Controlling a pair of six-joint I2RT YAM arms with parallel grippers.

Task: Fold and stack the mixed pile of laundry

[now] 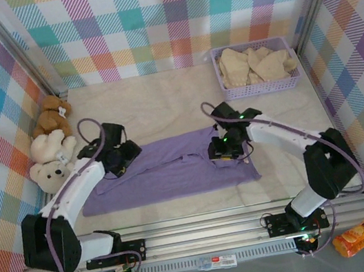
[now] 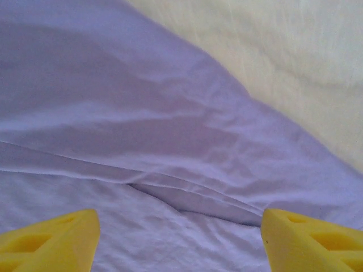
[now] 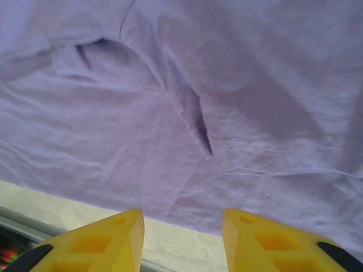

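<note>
Top view: seeing the lavender shirt (image 1: 174, 172) lying spread flat mid-table, the cream garment (image 1: 253, 62) sitting heaped in the mesh basket (image 1: 295, 79) at back right, the left gripper (image 1: 117, 159) over the shirt's left end, the right gripper (image 1: 229, 145) over its right part.
Left wrist: looking past yellow fingers (image 2: 51, 241) standing wide apart, holding nothing, above wrinkled lavender cloth.
Right wrist: finding fingers (image 3: 96, 243) parted, gripping nothing, above the shirt's edge.

Robotics lab test cell: plaid-printed panels (image 1: 169, 19) on aluminium posts (image 1: 17, 48) wall in a cream surface (image 1: 155, 98), with the left arm (image 1: 73, 192) and right arm (image 1: 282, 129) bolted to a metal rail (image 1: 212, 232). Teddy bears (image 1: 51, 147) and a lavender basket (image 1: 261, 88) line the edges.
</note>
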